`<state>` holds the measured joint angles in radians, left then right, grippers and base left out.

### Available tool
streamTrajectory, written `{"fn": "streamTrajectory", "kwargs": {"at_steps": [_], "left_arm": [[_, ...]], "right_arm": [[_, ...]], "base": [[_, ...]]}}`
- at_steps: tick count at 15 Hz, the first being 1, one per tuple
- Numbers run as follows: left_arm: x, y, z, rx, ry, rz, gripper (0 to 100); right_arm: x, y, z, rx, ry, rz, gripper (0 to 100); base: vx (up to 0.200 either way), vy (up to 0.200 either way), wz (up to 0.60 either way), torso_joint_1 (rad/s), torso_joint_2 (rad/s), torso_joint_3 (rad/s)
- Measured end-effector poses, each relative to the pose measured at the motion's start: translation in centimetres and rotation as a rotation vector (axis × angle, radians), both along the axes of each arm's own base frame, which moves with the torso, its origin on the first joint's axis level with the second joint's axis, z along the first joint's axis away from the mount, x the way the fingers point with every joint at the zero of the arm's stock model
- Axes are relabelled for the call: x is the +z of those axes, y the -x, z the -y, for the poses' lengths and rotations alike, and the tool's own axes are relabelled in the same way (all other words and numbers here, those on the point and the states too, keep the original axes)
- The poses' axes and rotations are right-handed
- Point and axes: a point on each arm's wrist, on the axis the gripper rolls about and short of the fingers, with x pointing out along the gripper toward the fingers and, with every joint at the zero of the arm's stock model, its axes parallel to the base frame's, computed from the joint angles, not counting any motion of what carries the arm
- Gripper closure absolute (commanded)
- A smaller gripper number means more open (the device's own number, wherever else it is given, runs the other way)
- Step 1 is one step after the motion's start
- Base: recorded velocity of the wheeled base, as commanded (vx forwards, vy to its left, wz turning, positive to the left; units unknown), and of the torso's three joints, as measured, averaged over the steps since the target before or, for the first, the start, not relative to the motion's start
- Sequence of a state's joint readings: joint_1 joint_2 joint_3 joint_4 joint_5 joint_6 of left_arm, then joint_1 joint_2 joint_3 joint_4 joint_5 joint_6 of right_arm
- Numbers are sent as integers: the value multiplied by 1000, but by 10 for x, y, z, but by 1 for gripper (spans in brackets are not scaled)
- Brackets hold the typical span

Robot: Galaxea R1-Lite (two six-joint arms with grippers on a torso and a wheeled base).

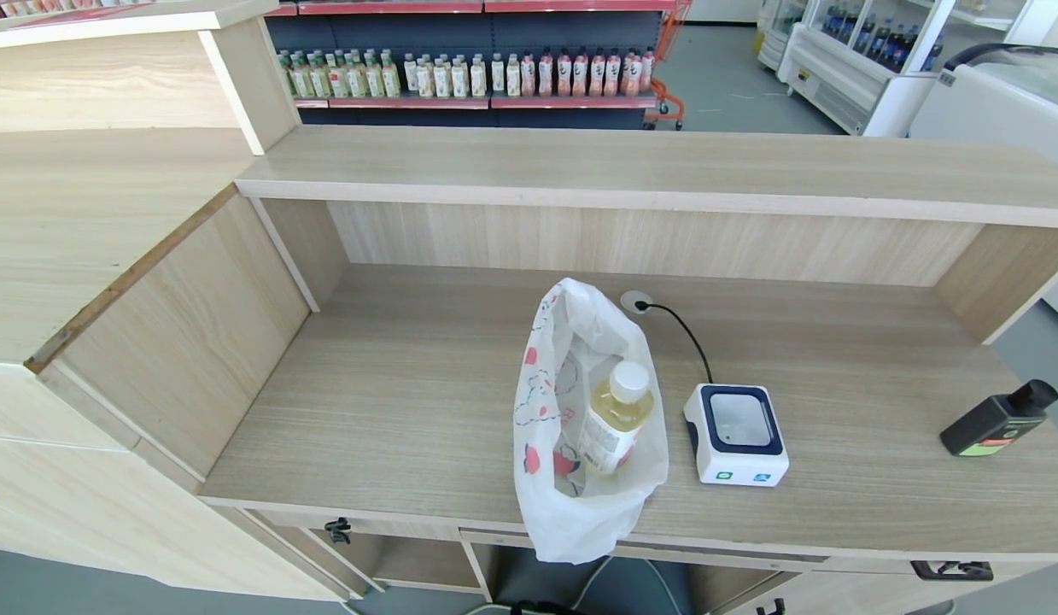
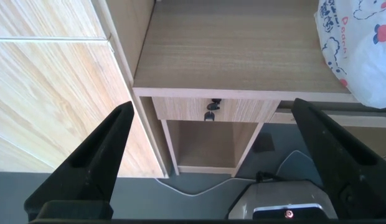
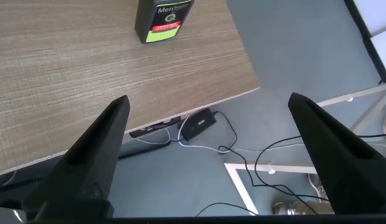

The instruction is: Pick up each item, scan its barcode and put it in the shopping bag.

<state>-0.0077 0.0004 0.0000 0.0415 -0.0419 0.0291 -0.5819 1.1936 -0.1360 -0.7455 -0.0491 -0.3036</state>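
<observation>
Your left gripper [image 2: 211, 104] hangs in front of and above the counter lip, fingers spread wide and empty, with the shopping bag [image 2: 361, 56] ahead and off to one side. Your right gripper [image 3: 208, 98] sits off the front of the counter [image 3: 87, 74], fingers also wide apart and holding nothing.

The dark bottle [image 3: 163, 18] stands on the counter ahead of the right fingertips, close to the counter's end edge. That is the likely trouble. If a finger lands on the bottle rather than astride it, it could tip or shove it over that edge.

The bottle stands upright, base on the counter and cap pointing up. Its long axis runs straight up from the counter.

Farther from those fingers is the scanner [image 1: 738, 436]. Just beyond it the bag already holds a yellow drink bottle [image 1: 616, 418]. The bag's limp mouth could fold or snag on the drop.
</observation>
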Motion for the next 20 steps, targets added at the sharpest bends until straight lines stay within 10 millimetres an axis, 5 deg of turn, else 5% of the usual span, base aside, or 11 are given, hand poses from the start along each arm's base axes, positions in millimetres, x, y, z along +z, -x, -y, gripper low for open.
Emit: {"fn": "streamTrajectory", "kwargs": {"at_steps": [15,20], "left_arm": [[0,0,0,1,-7,0,0],[0,0,0,-1,-2,0,0]], "right_arm": [[-23,32,-18,1,14,-122,0],[-25,42,-25,6,1,-151,0]], "base": [[0,-200,0,4,1,3],[0,0,0,0,0,0]]}}
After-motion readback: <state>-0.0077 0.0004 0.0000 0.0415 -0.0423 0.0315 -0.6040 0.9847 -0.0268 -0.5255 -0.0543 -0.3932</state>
